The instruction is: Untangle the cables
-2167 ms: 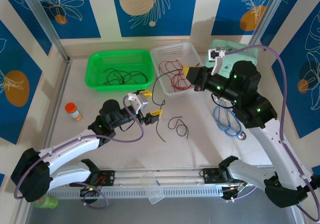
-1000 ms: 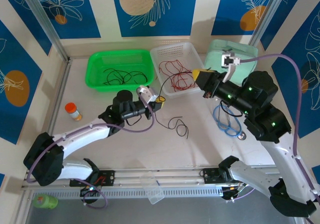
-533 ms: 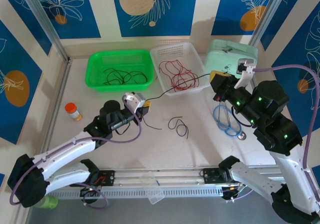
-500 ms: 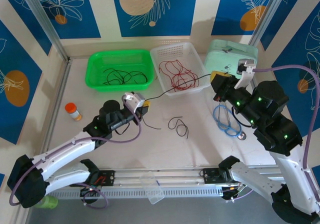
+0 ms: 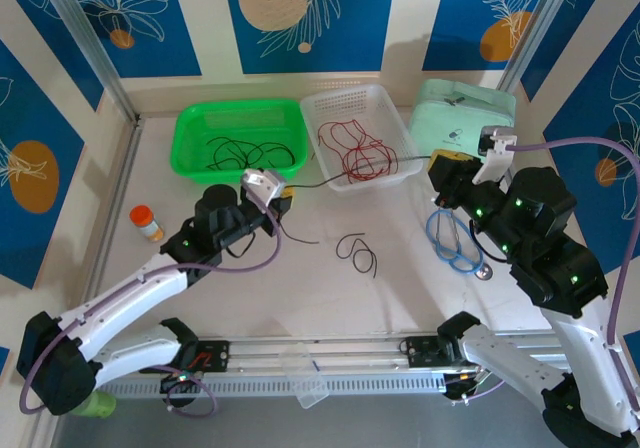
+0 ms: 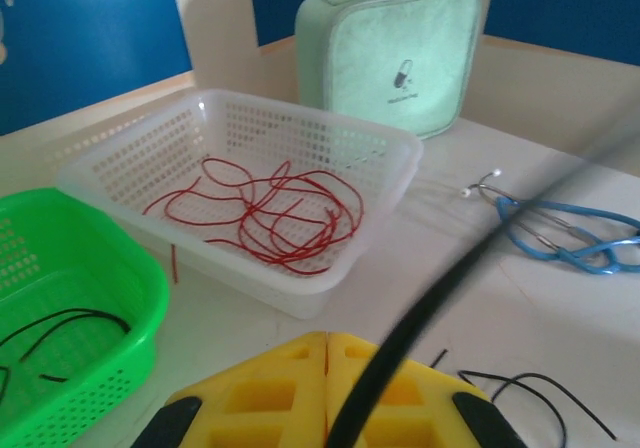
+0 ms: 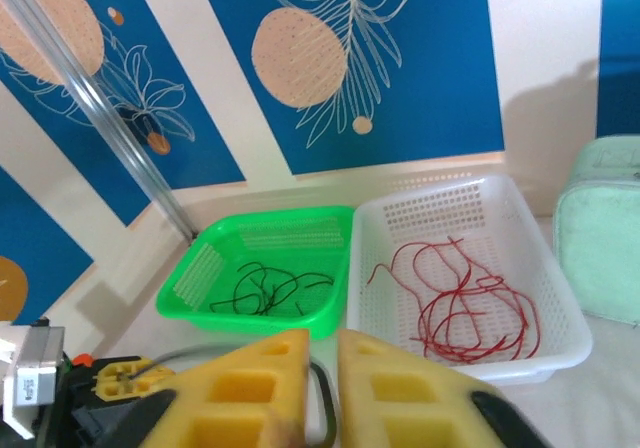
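While left fingers (image 6: 260, 398) clench the cable (image 6: 400, 338) before the white basket (image 6: 375, 228), pull gently; I cannot tell if right fingers (image 7: 400, 408) grip.

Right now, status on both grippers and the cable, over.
Left gripper shut on black cable. Right gripper slightly open, cable in the gap. Cable stretched across white basket; second black cable loose on table.

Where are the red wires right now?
From the top camera, the red wires lie in the white basket at the back of the table, between the green basket on the left and the mint-green case on the right.
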Controlling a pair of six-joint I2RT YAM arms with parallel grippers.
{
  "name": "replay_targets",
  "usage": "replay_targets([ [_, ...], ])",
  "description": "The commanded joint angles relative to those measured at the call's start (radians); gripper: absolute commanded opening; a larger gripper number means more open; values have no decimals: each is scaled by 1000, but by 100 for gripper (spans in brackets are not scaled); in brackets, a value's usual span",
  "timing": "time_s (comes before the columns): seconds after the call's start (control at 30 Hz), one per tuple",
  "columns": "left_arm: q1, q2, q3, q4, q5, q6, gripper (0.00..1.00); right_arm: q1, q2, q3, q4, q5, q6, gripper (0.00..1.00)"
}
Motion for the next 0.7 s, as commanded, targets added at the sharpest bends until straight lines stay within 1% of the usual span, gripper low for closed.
replay_targets([
  [0.0, 23, 42, 140, -117, -101, -4, 0, -12, 9, 16, 63, -73, 13, 50],
  [0.03, 24, 57, 194, -157, -129, -12, 0, -12, 17, 21, 61, -100, 16, 58],
  [0.07, 25, 69, 244, -188, -149, -15, 0, -13, 23, 25, 57, -122, 20, 63],
  [0.23, 27, 103, 425, -275, -251, -19, 0, -14, 15, 28, 29, -154, 36, 76],
  [0.37, 47, 145, 559, -318, -308, 27, 0, -15, -9, -3, 14, -164, 59, 80],
  [0.47, 70, 194, 645, -346, -350, 82, 0, -15, -26, -51, 5, -172, 86, 80],
  [0.53, 90, 235, 682, -349, -427, 140, 0, -16, -38, -90, 1, -183, 108, 79],
  [0.6, 124, 284, 705, -344, -498, 202, 0, -16, -50, -129, -5, -204, 132, 79],
  [0.67, 181, 341, 723, -337, -525, 234, 0, -16, -62, -170, -16, -242, 162, 79],
])
